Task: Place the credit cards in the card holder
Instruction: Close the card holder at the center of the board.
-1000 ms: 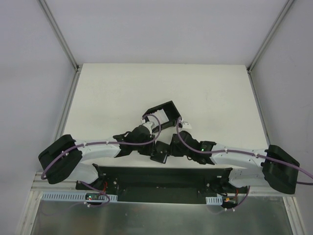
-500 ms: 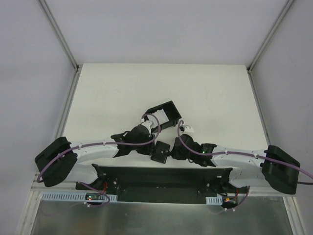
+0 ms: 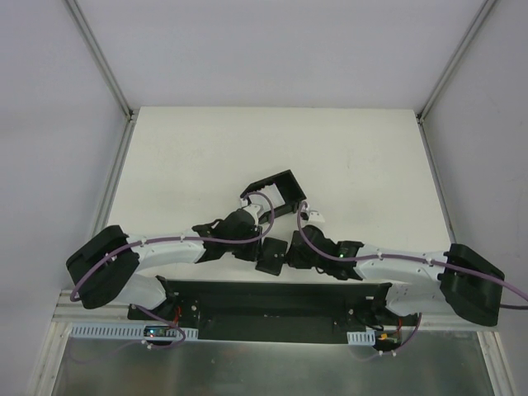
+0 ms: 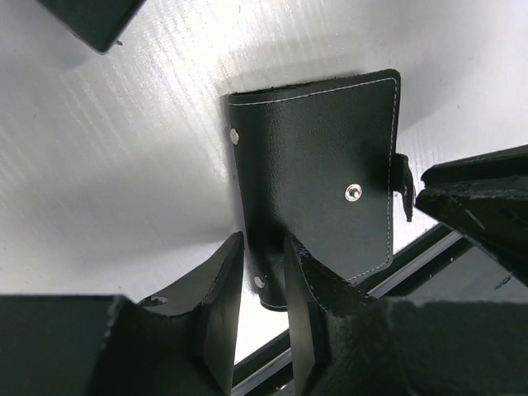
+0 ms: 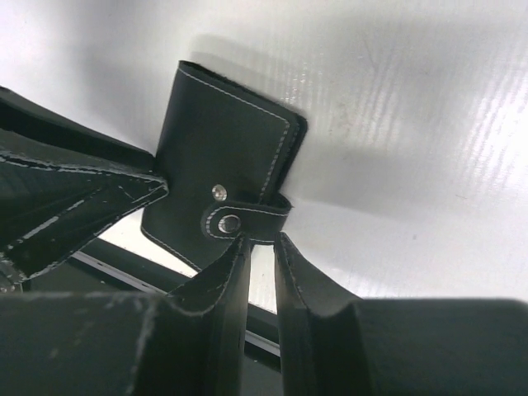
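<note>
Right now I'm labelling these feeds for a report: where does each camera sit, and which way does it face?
Top external: above and behind, looking down at the table; left arm and right arm meet at the card holder.
Left wrist: on the left arm, looking down at the card holder; left gripper below.
Right wrist: on the right arm, facing the clasp tab; right gripper below.
Shared: both wrist views show the card holder closed.

A white bench [image 3: 190,157] carries a black walled tray [image 3: 270,178] near its middle, set askew to the edges, with plain grey walls [image 3: 247,49] rising behind.
</note>
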Tool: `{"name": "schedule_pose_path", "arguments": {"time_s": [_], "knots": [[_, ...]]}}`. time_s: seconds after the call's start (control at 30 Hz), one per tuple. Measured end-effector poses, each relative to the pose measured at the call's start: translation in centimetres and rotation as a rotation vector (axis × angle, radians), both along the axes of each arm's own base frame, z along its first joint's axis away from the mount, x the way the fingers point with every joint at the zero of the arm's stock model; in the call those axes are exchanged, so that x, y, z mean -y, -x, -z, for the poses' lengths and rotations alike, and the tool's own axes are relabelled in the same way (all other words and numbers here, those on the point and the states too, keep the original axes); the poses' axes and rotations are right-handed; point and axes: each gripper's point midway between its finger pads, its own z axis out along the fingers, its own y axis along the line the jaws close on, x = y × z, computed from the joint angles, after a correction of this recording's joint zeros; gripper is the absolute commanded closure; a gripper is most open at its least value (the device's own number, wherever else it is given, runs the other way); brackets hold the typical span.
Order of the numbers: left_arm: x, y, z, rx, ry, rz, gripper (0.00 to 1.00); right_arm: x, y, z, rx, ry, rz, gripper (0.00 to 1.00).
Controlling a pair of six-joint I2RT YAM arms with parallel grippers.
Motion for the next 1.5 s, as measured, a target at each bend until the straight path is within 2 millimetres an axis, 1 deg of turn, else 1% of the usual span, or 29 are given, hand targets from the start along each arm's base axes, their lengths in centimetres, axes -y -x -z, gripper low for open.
{"name": "schedule_pose_path", "arguments": {"time_s": [0.23, 0.53, 0.63, 1.17, 1.23, 1.5], "knots": [[0.2, 0.0, 0.0, -0.001, 0.005, 0.003, 0.73, -1.5, -0.2, -0.6, 0.006, -0.014, -0.02, 0.8], [0.2, 0.0, 0.1, -0.002, 0.006, 0.009, 0.64, -2.2, -0.6, 0.2, -0.001, 0.022, -0.033, 0.79], [0.2, 0.0, 0.2, 0.001, 0.004, 0.013, 0.6, -2.5, -0.8, 0.1, 0.002, 0.027, -0.039, 0.8], [0.5, 0.0, 0.0, 0.012, 0.013, 0.035, 0.58, -2.5, -1.2, 0.1, 0.008, 0.028, -0.04, 0.79], [0.5, 0.0, 0.0, 0.012, 0.013, 0.035, 0.58, -2.5, -1.2, 0.1, 0.007, 0.028, -0.044, 0.81], [0.5, 0.0, 0.0, 0.012, 0.014, 0.041, 0.59, -2.9, -1.5, 0.2, 0.001, 0.053, -0.064, 0.8]]}}
